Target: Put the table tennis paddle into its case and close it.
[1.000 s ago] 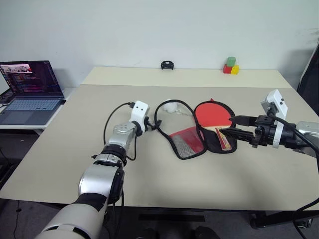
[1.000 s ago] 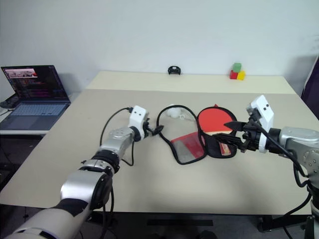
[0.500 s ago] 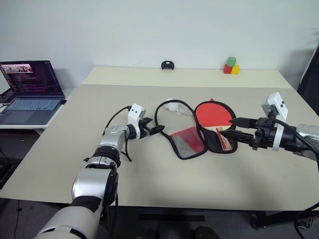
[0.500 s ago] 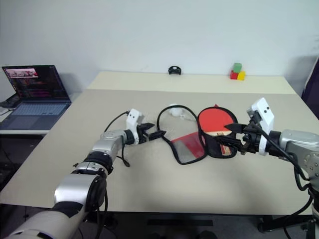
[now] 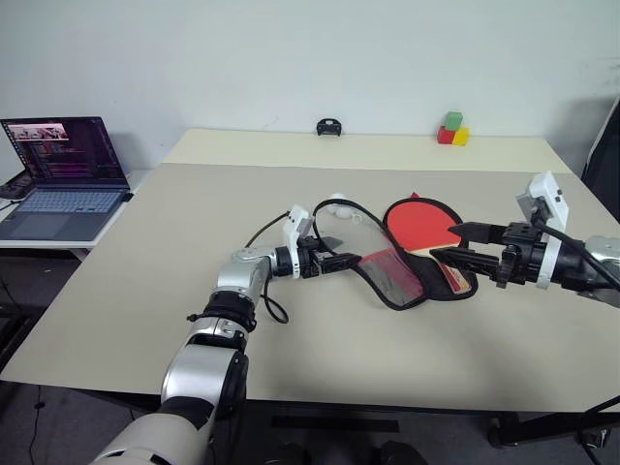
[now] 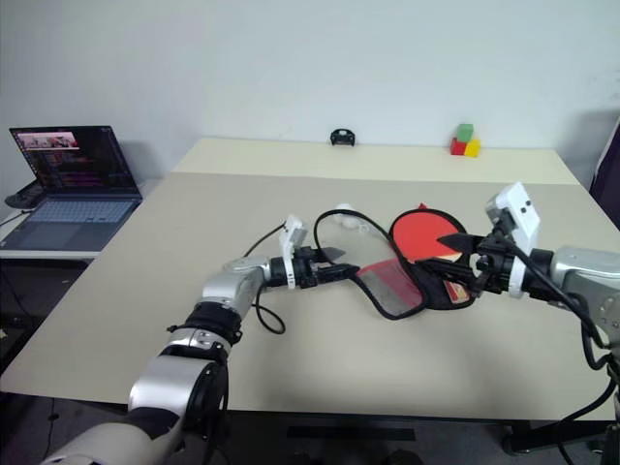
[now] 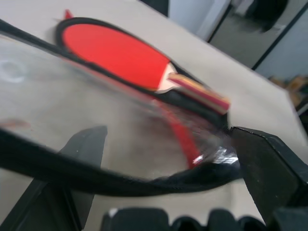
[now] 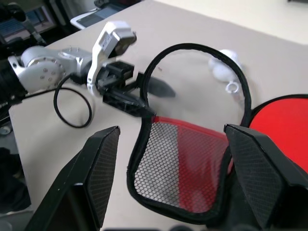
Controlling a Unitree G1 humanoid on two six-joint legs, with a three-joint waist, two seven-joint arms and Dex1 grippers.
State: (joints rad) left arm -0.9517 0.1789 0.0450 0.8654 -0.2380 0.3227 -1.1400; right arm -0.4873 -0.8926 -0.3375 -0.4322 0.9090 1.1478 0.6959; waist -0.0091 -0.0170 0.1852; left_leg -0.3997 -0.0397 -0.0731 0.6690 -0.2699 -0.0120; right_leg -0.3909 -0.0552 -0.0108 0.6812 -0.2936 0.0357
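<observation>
Nearest the robot, the left claw (image 5: 329, 260) points sideways at the case (image 5: 402, 281), its fingers spread wide with the flap's black rim lying between them, not yet pinched. The right claw (image 5: 463, 244) hovers on the case's other side, also spread wide and holding nothing, its fingertips just over the paddle's wooden handle.

The case lies open mid-worktop (image 5: 145, 291): the mesh flap with its red patch is folded out toward the left claw, and the table tennis paddle (image 5: 423, 222) rests red face up on the case's black half, handle toward the right claw. Just beyond the flap sit two small white balls (image 5: 339, 206).

The pouch looks light, soft and floppy, so it will likely drag or buckle when pulled; the stiffer rim is the sensible grip. The paddle is rigid and light, best taken by the handle.

Farther off stand coloured blocks (image 5: 450, 128) and, beside the worktop, a laptop (image 5: 60, 174).
</observation>
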